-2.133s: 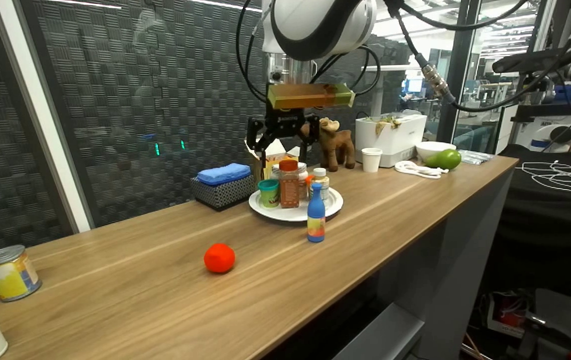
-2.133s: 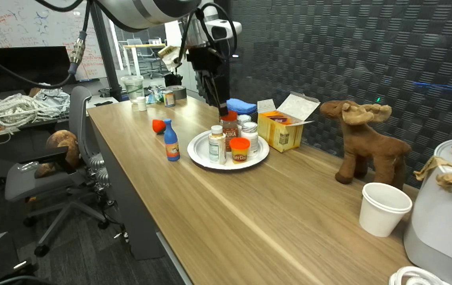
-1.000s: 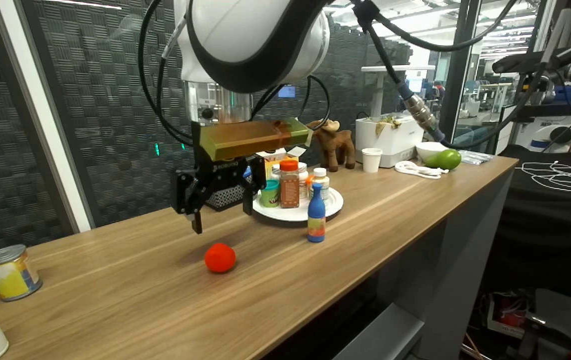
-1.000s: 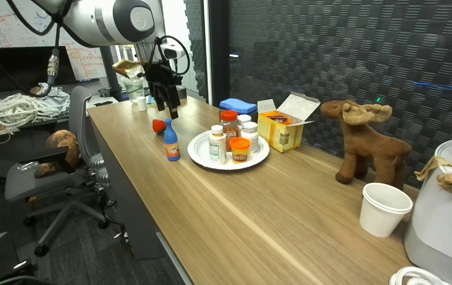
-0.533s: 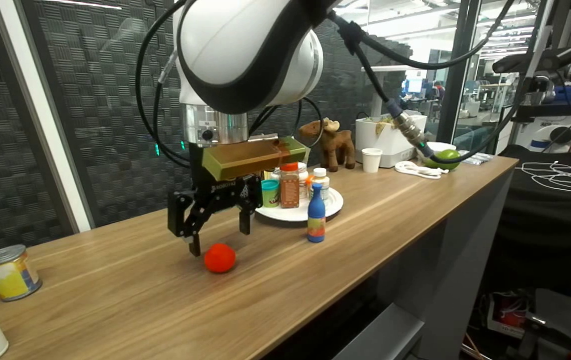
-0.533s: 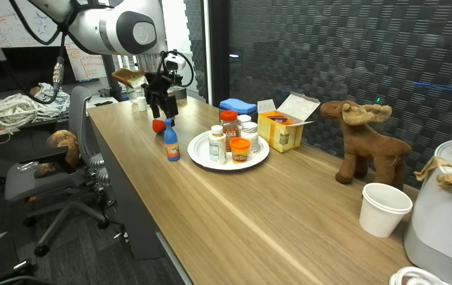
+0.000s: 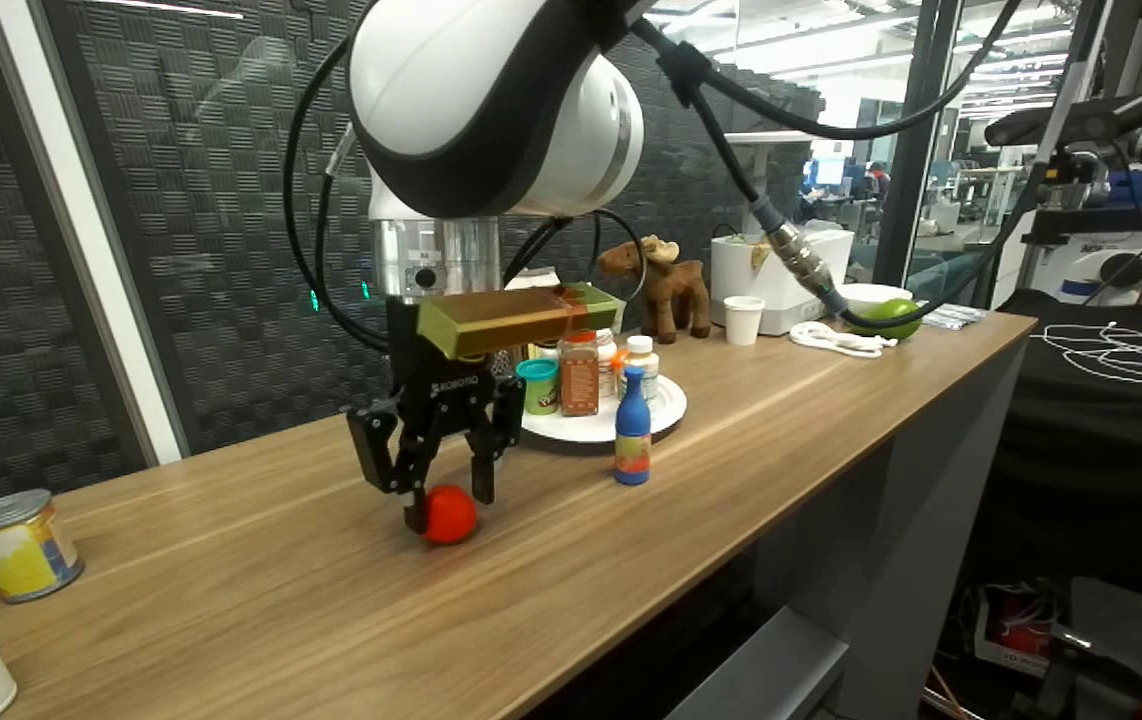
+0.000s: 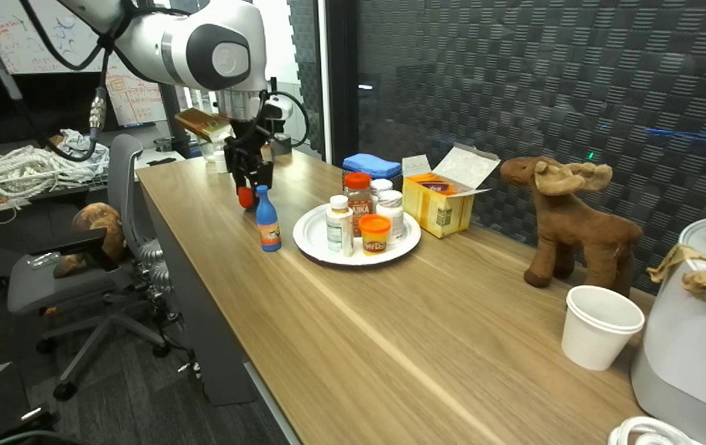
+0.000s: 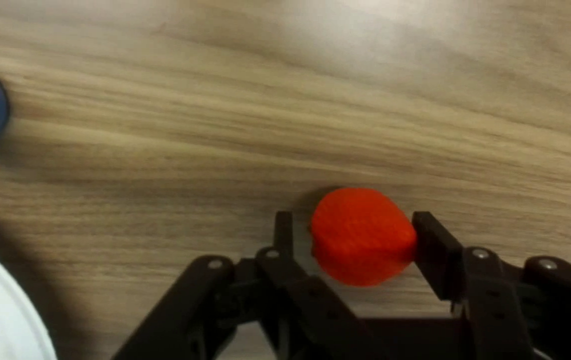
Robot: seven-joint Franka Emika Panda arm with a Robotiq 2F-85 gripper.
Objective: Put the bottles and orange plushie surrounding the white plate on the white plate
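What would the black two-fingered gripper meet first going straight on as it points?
Pointing down, the gripper would likely meet the brown wooden tabletop first, though depth is unclear. The round orange-red plushie sits between its fingers, seemingly against one.

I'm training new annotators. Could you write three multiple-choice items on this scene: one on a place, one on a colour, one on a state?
1. Where does the blue bottle stand?
A) inside the carton
B) on the tabletop, beside the white plate
C) inside the paper cup

2. What colour is the lid of the tall red-brown jar?
A) red
B) white
C) green

3. How does the gripper stand at the red-orange plushie?
A) shut beside it
B) squeezing it from both sides
C) parted, a gap on one side

1: B, as an exterior view shows tabletop between bottle and plate.
2: A, the lid being red in both exterior views.
3: C, as the wrist view shows tabletop between plushie and one finger.
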